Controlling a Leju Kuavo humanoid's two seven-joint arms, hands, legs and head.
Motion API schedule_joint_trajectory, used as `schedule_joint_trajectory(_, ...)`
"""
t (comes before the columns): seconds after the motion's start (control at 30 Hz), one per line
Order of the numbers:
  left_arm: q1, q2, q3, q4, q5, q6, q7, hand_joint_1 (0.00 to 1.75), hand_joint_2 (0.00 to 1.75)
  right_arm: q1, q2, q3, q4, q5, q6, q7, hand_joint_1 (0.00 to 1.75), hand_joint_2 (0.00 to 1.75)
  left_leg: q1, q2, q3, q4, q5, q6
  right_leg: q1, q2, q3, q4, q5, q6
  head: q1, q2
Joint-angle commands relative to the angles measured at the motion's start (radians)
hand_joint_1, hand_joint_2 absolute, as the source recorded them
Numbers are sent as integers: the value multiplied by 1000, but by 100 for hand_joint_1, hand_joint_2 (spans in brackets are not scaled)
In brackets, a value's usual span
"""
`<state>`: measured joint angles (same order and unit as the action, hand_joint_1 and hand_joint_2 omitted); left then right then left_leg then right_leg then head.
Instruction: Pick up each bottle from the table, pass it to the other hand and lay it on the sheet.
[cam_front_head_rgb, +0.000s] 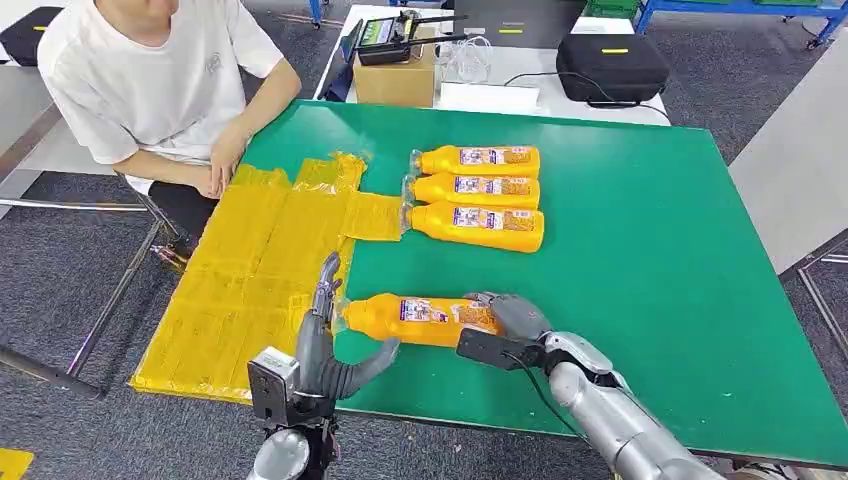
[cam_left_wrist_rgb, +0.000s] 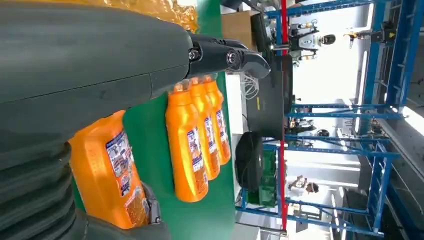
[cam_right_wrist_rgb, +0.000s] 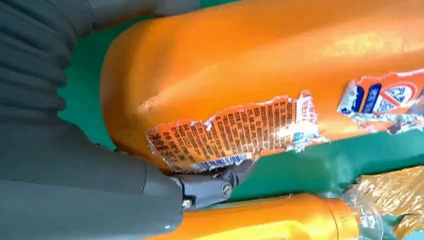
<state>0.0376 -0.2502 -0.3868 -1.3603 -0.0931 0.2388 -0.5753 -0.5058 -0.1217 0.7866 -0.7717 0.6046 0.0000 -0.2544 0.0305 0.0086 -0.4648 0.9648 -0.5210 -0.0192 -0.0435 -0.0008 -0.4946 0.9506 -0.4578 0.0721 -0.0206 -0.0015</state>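
Note:
An orange bottle (cam_front_head_rgb: 420, 318) (cam_left_wrist_rgb: 107, 170) (cam_right_wrist_rgb: 250, 75) with a torn label lies level near the front of the green table (cam_front_head_rgb: 640, 250). My right hand (cam_front_head_rgb: 510, 320) (cam_right_wrist_rgb: 75, 190) grips its base end. My left hand (cam_front_head_rgb: 330, 350) (cam_left_wrist_rgb: 90, 65) is at its cap end, fingers raised behind the neck and thumb spread below the body, not closed on it. The yellow sheet (cam_front_head_rgb: 250, 270) covers the table's left part. Three more orange bottles (cam_front_head_rgb: 478, 190) (cam_left_wrist_rgb: 195, 145) lie side by side further back, caps at the sheet's edge; one of these bottles (cam_right_wrist_rgb: 270, 217) lies just beyond the held one.
A person in a white shirt (cam_front_head_rgb: 160, 80) sits at the far left corner, hands resting by the sheet. Behind the table stand a cardboard box (cam_front_head_rgb: 395, 80) and a black case (cam_front_head_rgb: 612, 65). The table's right half is bare green.

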Motion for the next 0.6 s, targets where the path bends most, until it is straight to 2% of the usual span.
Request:
schedule_joint_trajectory(0.03,5,41,10,-11,18,15,-10,0,175,152,37,-148,-210,50,-110,-27,175,175,1,-1,1,-2,0,2,2,-1,2,-2,0,-5,0,0)
schedule_joint_trajectory(0.27,22,43,13,-44,17,37,-27,0,175,237,57,-237,-309,82,-143,-53,175,175,1,-1,2,-2,-1,3,2,1,1,-1,-1,-6,0,0)
schedule_joint_trajectory(0.33,23,44,14,-45,17,37,-27,0,175,241,55,-237,-310,83,-145,-56,175,175,0,-1,-1,-1,0,2,1,0,-1,0,0,-3,0,0)
schedule_joint_trajectory(0.47,27,44,15,-52,14,42,-32,0,175,246,56,-244,-317,80,-147,-58,175,175,1,-1,0,-1,0,2,2,0,0,-1,0,-5,0,0)
schedule_joint_trajectory(0.53,47,46,19,-88,-11,81,-64,0,175,296,74,-299,-373,63,-157,-84,175,175,1,0,0,-2,0,3,2,1,0,-2,0,-6,0,0)
schedule_joint_trajectory(0.6,55,20,55,-142,-48,161,-111,0,175,345,118,-363,-443,34,-194,-117,175,175,0,-1,-1,-1,0,1,1,0,-1,-1,0,-3,0,0)
